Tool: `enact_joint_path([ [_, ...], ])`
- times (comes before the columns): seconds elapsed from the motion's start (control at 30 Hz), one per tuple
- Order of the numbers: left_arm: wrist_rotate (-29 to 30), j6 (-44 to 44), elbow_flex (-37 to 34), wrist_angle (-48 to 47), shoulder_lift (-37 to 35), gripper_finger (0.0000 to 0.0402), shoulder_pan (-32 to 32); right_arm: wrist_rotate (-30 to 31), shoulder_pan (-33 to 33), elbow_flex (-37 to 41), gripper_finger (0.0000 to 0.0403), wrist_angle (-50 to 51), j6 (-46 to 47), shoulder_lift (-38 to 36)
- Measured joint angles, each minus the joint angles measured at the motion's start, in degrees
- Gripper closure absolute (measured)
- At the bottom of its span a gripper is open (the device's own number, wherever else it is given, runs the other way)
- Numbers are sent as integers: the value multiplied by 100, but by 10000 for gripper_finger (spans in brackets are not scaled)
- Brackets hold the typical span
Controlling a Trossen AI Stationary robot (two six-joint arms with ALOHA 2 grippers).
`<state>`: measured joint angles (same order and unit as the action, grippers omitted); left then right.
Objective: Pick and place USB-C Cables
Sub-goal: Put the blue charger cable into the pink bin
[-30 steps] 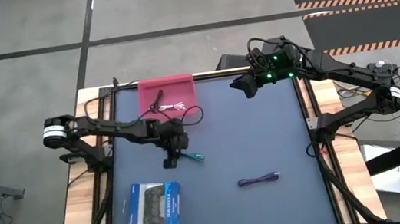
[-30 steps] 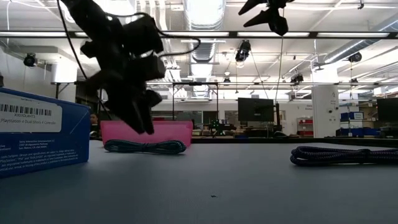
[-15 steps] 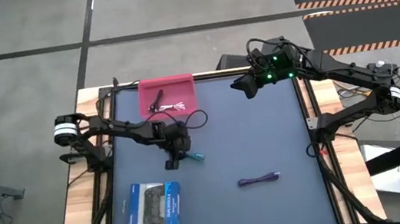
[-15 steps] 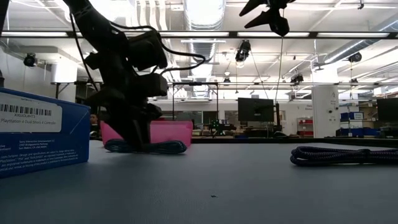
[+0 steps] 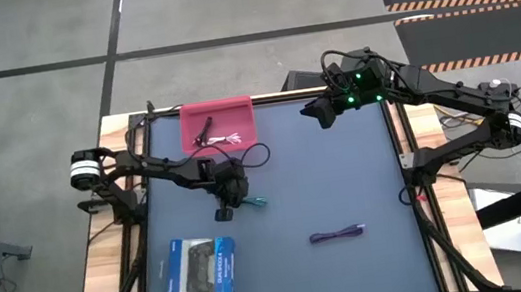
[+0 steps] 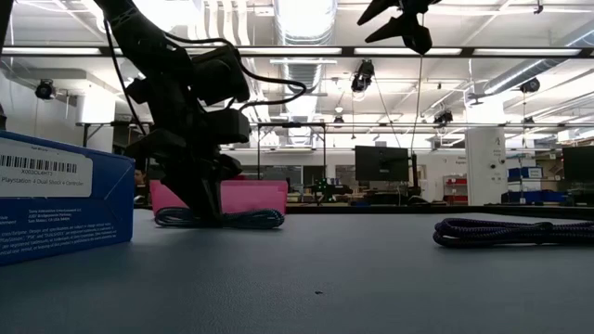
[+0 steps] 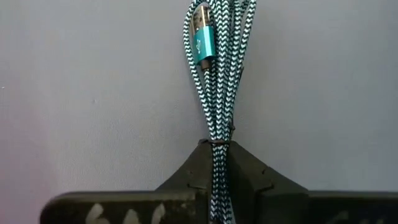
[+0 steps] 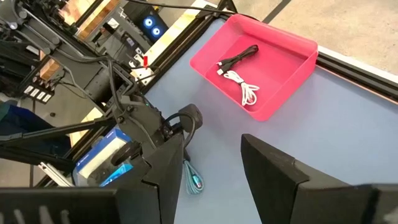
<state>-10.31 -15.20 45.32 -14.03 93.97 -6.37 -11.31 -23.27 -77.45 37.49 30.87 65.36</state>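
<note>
Teal cable (image 7: 219, 87) flat on worktop (image 5: 325, 178), left of centre, now pinched at one end by left end effector (image 5: 227, 208), down from a hover a second ago; grasp looks made. Boxed controller (image 5: 199, 269) near the front left corner, apart. Pink tray (image 5: 242, 113) at the back left, already holding white cable (image 8: 244, 88) and black cable (image 8: 237, 56). Purple cable (image 5: 338, 234) further right, untouched. Right end effector (image 5: 320, 115) spread, high at the back right, waiting. Path to tray apparently unobstructed.
</note>
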Motion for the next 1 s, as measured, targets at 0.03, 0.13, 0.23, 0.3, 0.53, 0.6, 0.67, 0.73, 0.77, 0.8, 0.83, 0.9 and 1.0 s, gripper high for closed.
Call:
enact_joint_path([
  [0.03,-2,0,0,-2,0,390,0,1,0,0,250,1,0,0],
  [0.13,1,27,-4,-2,-15,390,2,2,0,0,250,1,0,0],
  [0.23,6,143,22,-120,-77,392,6,2,0,0,250,1,0,0],
  [0.3,6,145,108,-336,-152,392,7,2,0,0,250,1,0,0],
  [0.53,8,144,737,-1576,-589,394,5,103,0,0,250,3,-7,0],
  [0.6,9,138,968,-1839,-712,394,-3,105,-2,0,250,0,-8,0],
  [0.67,7,127,1157,-2078,-801,394,-17,105,-2,0,250,3,-7,0],
  [0.73,10,120,1352,-2334,-859,394,-46,105,-1,0,250,3,-7,0],
  [0.77,9,105,1462,-2489,-870,394,-69,105,-2,0,250,3,-7,0],
  [0.8,9,94,1586,-2655,-882,394,-87,105,-2,0,250,3,-7,0],
  [0.83,8,85,1704,-2791,-887,394,-119,105,-2,0,250,3,-7,0],
  [0.9,9,-15,1942,-3140,-890,394,-189,105,-2,0,250,3,-5,0],
  [1.0,12,-232,2282,-3516,-890,394,-317,103,-2,0,250,3,-4,0],
])
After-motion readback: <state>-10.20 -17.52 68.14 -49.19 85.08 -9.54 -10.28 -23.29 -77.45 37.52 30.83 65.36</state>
